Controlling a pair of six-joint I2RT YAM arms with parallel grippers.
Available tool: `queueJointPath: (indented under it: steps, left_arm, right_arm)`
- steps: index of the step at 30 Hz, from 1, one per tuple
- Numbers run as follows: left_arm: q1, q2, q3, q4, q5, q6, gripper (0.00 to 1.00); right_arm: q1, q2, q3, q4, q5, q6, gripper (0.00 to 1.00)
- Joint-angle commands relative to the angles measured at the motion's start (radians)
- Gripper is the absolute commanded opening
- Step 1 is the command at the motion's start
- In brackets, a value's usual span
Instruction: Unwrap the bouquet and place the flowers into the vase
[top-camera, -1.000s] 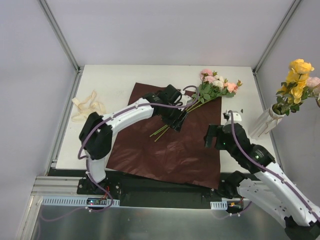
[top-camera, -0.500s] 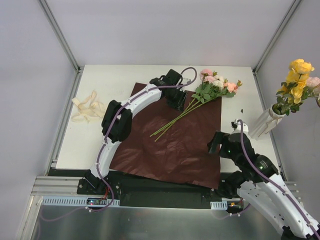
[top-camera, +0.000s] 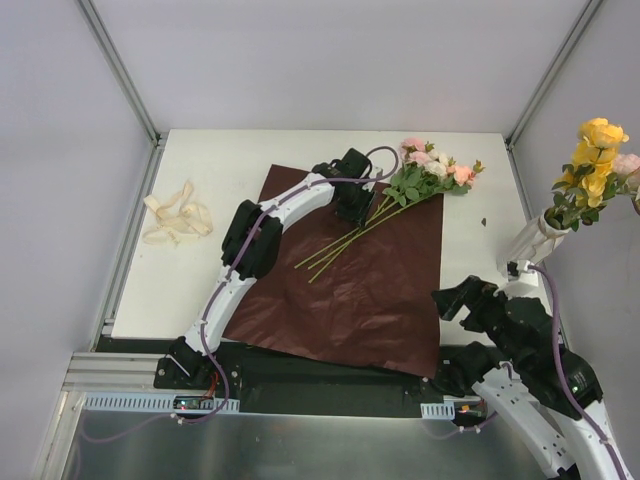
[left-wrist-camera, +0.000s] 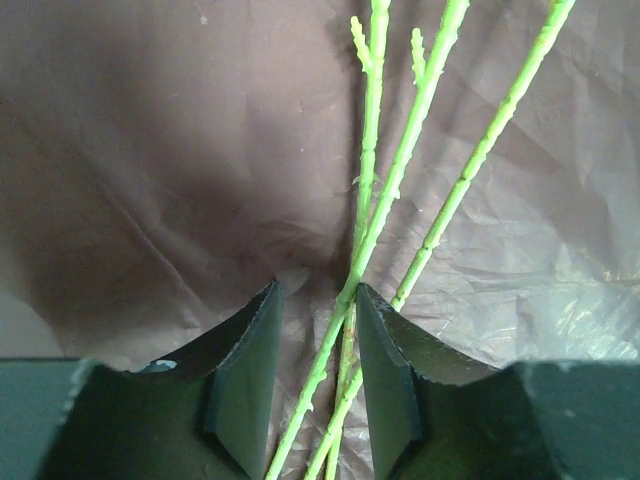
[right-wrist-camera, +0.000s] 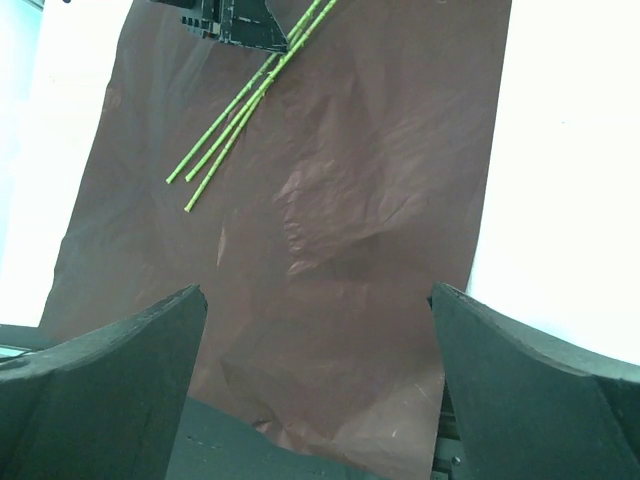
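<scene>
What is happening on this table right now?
The left gripper has its jaws around the green stems of the flowers, which lie on the opened maroon paper; a firm grip cannot be confirmed. The right gripper hovers open near the paper's right edge. The vase at the right already holds yellow flowers. The ribbon lies loose at the left.

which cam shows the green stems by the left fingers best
Left wrist: the stems fill the frame, running between its fingers. Top external shows them thin and small; right wrist catches only their lower ends.
</scene>
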Motion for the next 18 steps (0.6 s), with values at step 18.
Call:
queueJointPath:
  steps: [18]
  left_arm:
    - [-0.092, -0.045, -0.021, -0.051, -0.225, 0.129, 0.13]
  right_arm:
    - [-0.002, -0.009, -0.017, -0.057, 0.026, 0.069, 0.97]
